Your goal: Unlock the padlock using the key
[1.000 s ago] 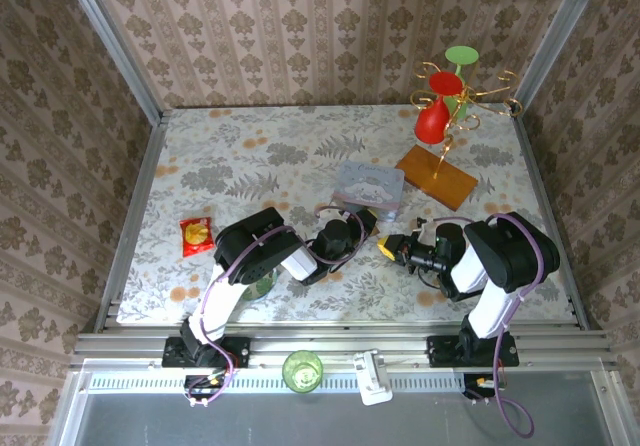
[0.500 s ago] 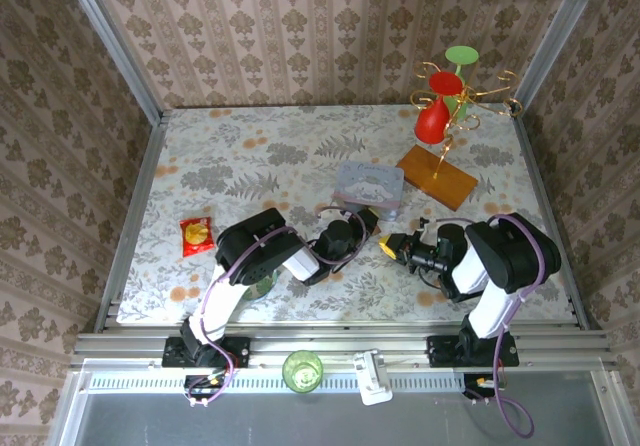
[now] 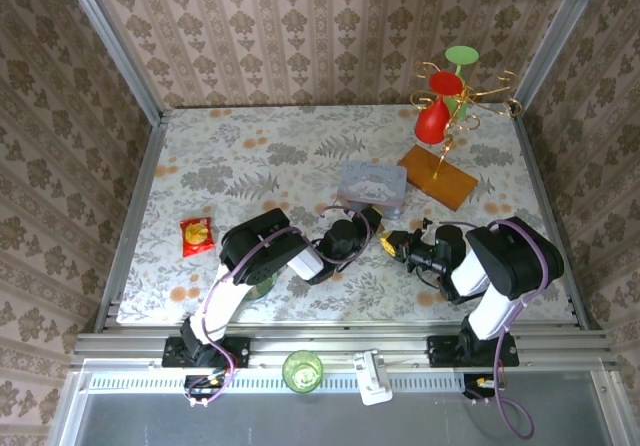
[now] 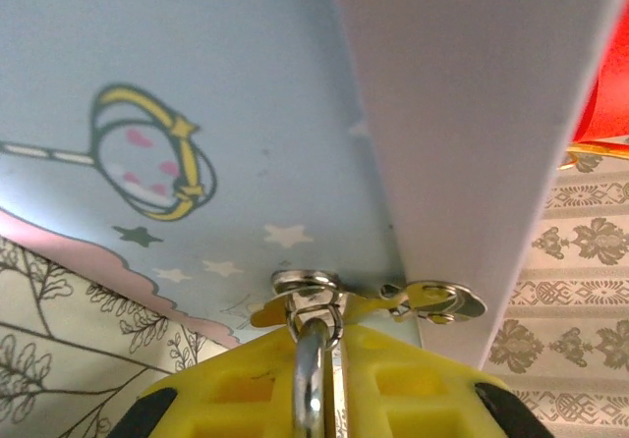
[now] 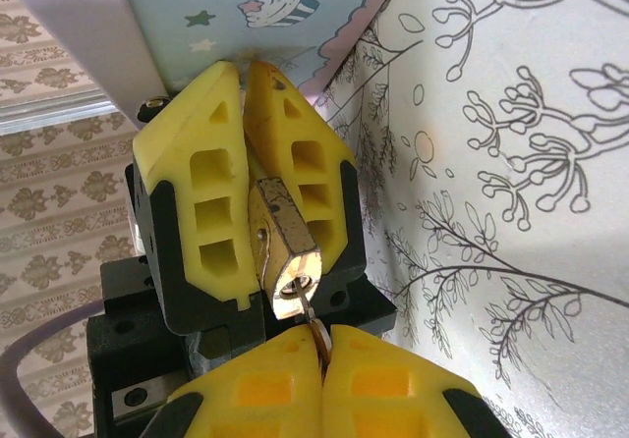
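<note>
Where the two arms meet, near the middle of the table [image 3: 250, 156] and slightly to the right, the left gripper [image 4: 329, 345] is clamped on the padlock [image 5: 285, 246]. The small brass body sits between its yellow fingers [image 5: 201, 192], with the keyhole end facing the right gripper [image 5: 320, 348]. The right gripper is closed on the key [image 5: 314, 320], whose thin silvery blade points up at the keyhole [image 5: 295, 283]. The tip is at the opening, but I cannot tell how deep it sits.

In the left wrist view the silvery shackle [image 4: 313, 384] runs out between the fingers to a small metal ring [image 4: 307, 283] at the edge of the pale blue cartoon tin [image 3: 372, 181]. A second metal tab [image 4: 437, 301] sits just beside it at the tin's corner.

The tin lies just beyond both grippers, so there is almost no room on the far side. The fingers of the two grippers nearly touch each other.

To the left the floral table is open as far as the red-and-yellow snack packet [image 3: 196, 234], which lies well apart near the left edge. A greenish cup [image 3: 259, 287] sits under the left arm by the near edge. At far right a wire rack with red and green glasses [image 3: 445, 91] stands on a wooden base [image 3: 437, 176], near the tin but not touching it.
</note>
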Action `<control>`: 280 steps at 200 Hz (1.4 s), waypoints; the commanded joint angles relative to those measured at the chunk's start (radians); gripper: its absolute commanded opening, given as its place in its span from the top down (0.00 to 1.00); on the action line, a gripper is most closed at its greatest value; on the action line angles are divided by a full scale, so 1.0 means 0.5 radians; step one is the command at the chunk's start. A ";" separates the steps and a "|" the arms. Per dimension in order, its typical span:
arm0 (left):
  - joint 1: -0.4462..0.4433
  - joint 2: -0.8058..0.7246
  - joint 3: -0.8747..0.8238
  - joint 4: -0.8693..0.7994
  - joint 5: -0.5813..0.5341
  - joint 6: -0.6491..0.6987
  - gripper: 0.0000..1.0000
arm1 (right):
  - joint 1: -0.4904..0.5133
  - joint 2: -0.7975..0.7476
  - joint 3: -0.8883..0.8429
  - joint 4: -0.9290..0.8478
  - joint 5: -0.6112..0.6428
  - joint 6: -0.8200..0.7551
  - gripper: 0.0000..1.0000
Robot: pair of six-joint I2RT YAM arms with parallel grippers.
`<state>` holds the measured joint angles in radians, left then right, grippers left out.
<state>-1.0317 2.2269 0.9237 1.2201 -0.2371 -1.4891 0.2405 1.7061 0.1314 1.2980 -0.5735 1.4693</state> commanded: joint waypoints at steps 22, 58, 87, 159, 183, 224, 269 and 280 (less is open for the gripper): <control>-0.042 -0.010 0.028 0.153 0.053 -0.013 1.00 | -0.015 0.121 0.147 0.038 0.046 -0.075 1.00; -0.047 0.001 0.024 0.159 0.090 -0.071 1.00 | -0.057 0.164 0.193 0.027 -0.010 -0.214 1.00; -0.081 0.011 0.036 0.154 0.111 -0.079 1.00 | -0.062 0.164 0.268 0.034 -0.087 -0.400 1.00; -0.060 0.012 0.014 0.155 0.073 -0.079 1.00 | -0.092 0.267 0.410 0.005 -0.268 -0.640 0.84; -0.020 0.013 0.018 0.152 0.066 -0.026 1.00 | -0.097 0.291 0.328 -0.008 -0.241 -0.707 0.77; 0.044 0.016 0.009 0.152 0.085 -0.014 1.00 | -0.104 0.232 0.270 -0.150 -0.202 -0.814 0.69; 0.049 -0.011 0.005 0.135 0.081 0.020 1.00 | -0.111 -0.037 0.116 -0.312 -0.110 -1.030 0.58; 0.053 -0.008 0.006 0.135 0.093 0.017 1.00 | -0.099 -0.232 0.153 -0.613 -0.105 -1.181 0.52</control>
<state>-1.0061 2.2307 0.9237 1.2240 -0.2283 -1.5059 0.1898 1.7409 0.2054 1.2030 -0.6754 1.0431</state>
